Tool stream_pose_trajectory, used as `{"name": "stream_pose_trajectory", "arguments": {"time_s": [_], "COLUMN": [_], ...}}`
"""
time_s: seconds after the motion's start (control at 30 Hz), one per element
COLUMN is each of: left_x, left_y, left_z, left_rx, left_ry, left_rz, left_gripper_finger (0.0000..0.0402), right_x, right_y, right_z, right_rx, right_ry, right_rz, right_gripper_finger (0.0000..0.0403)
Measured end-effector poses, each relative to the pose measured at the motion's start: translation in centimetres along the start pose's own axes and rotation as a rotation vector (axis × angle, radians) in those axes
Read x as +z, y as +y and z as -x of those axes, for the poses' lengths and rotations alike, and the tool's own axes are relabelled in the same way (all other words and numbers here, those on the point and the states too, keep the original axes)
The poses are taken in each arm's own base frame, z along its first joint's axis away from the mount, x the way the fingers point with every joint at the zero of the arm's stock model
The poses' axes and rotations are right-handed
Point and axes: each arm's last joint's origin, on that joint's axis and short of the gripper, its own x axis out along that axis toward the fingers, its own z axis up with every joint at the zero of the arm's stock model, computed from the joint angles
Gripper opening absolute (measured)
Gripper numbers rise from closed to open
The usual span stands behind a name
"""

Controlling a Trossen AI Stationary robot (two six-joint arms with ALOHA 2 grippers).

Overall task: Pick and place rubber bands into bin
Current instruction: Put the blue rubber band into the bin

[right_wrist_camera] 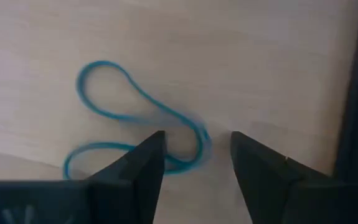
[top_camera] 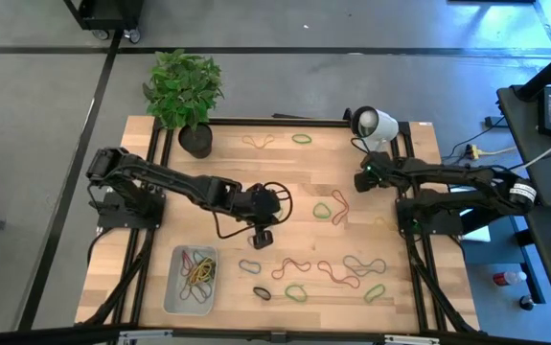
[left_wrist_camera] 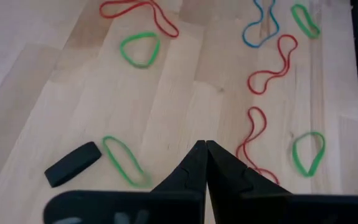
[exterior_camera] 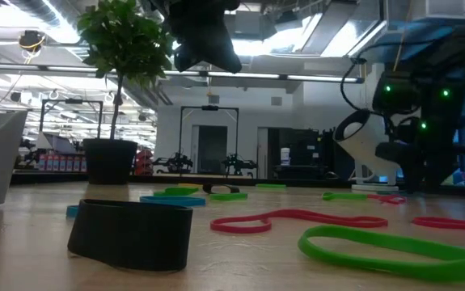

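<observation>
Two tools – left tool (left_wrist_camera: 205,148) closed, empty, right tool (right_wrist_camera: 197,152) parted over blue band (right_wrist_camera: 129,124)

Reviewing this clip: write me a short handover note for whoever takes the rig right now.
Left gripper: shut, empty, above mid-table.
Right gripper: open, over a blue rubber band lying on the wood near the table's right edge; nothing held.
Bin: front left of the table, with several bands already inside.
Left to do: many loose bands on the table, including green, red and a flat black one, plus a few near the plant pot at the back edge.
</observation>
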Motion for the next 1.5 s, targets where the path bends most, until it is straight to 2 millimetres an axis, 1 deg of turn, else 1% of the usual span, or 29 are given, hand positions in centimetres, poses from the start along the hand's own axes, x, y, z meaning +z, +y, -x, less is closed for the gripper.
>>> {"name": "stream_pose_trajectory", "arguments": {"time_s": [0.07, 0.13, 0.2, 0.3, 0.33, 0.4, 0.47, 0.57, 0.63, 0.73, 0.83, 0.93, 1.0, 1.1, 1.2, 1.33, 1.5], "left_x": [0.0, 0.0, 0.1, 0.5, 0.6, 0.8, 1.0, 1.2, 1.4, 1.7, 2.2, 3.0, 3.6, 4.3, 4.7, 4.5, 4.0], "left_y": [0.0, 0.1, 0.1, 0.0, 0.0, -0.1, -0.1, -0.2, -0.3, -0.4, -0.5, -0.7, -1.0, -1.2, -1.4, -1.8, -2.4], "left_z": [0.0, 0.0, 0.0, 0.0, 0.0, 0.0, 0.0, 0.1, 0.1, 0.1, 0.3, 0.5, 0.7, 1.1, 1.3, 1.4, 1.3], "left_rx": [0.000, 0.006, 0.016, 0.020, 0.020, 0.014, 0.006, -0.006, -0.011, -0.001, 0.012, -0.002, -0.019, -0.033, -0.042, -0.063, -0.075], "left_ry": [0.000, -0.003, -0.017, -0.055, -0.067, -0.088, -0.111, -0.137, -0.158, -0.195, -0.257, -0.342, -0.409, -0.498, -0.544, -0.535, -0.507], "left_rz": [0.006, 0.008, 0.013, 0.017, 0.018, 0.023, 0.031, 0.034, 0.037, 0.026, 0.023, -0.011, -0.026, -0.041, -0.063, -0.076, -0.094], "left_gripper_finger": [0.0002, 0.0001, 0.0002, 0.0004, 0.0006, 0.0011, 0.0022, 0.0049, 0.0075, 0.0120, 0.0166, 0.0200, 0.0214, 0.0220, 0.0219, 0.0212, 0.0195], "right_x": [-0.5, -0.8, -1.0, -1.2, -1.2, -1.3, -1.4, -1.3, -1.9, -2.6, -3.3, -3.5, -3.5, -3.3, -3.1, -3.0, -3.0], "right_y": [-0.2, -0.3, -0.1, 0.4, 0.7, 1.3, 2.2, 4.2, 5.6, 7.7, 9.6, 11.4, 12.3, 13.8, 15.3, 16.8, 18.0], "right_z": [-0.6, -0.8, -0.8, -0.3, 0.0, 0.8, 2.0, 4.7, 6.6, 10.0, 13.2, 16.2, 17.7, 19.6, 21.0, 22.2, 23.2], "right_rx": [0.005, 0.005, 0.014, 0.045, 0.062, 0.114, 0.206, 0.364, 0.455, 0.601, 0.721, 0.833, 0.885, 0.950, 0.982, 0.982, 0.990], "right_ry": [0.006, 0.005, 0.003, 0.014, 0.016, 0.039, 0.087, 0.059, 0.033, -0.025, -0.119, -0.235, -0.294, -0.357, -0.406, -0.453, -0.492], "right_rz": [-0.003, 0.001, 0.024, 0.084, 0.106, 0.130, 0.175, 0.264, 0.351, 0.454, 0.512, 0.560, 0.596, 0.636, 0.682, 0.718, 0.764], "right_gripper_finger": [0.0171, 0.0146, 0.0108, 0.0031, 0.0016, 0.0012, 0.0010, 0.0004, 0.0004, 0.0002, 0.0002, 0.0002, 0.0001, 0.0001, 0.0001, 0.0000, 0.0000]}}
